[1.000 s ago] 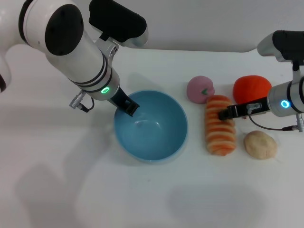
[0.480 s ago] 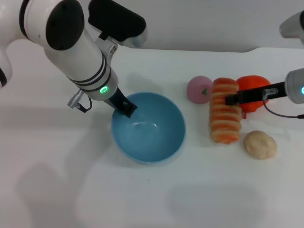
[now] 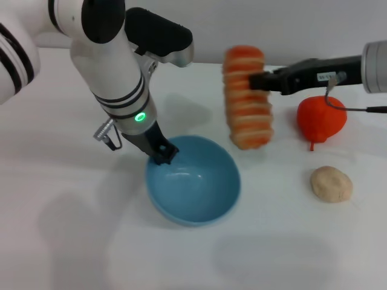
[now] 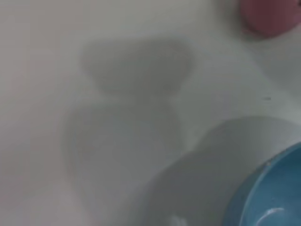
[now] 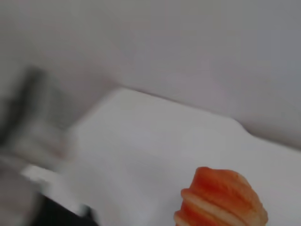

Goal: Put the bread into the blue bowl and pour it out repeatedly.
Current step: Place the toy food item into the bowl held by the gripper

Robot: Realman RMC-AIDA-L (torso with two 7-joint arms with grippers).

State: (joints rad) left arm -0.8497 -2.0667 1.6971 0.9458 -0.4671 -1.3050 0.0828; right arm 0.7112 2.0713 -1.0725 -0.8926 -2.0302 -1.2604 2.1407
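bread lifted in the air, bowl held at its rim

the right gripper (image 3: 259,80) is clamped on the bread (image 3: 247,96) and holds it up above the table (image 3: 72,241), with the arm reaching in from the right side. the bread hangs with its striped top to the camera, its long side running away from the robot, up and to the right of the blue bowl (image 3: 193,179) and apart from it. in the right wrist view only one end of the bread (image 5: 221,197) shows, over the white table.

the left gripper (image 3: 162,152) is at the far-left rim of the blue bowl, closed on the rim. the bowl stands upright on the table with nothing inside.

to the right of the bread lies an orange fruit (image 3: 321,118), and nearer the robot a small round bun (image 3: 331,183), both on the table. the left wrist view shows the bowl's edge (image 4: 263,193) and a pink fruit (image 4: 273,16) at the corner.
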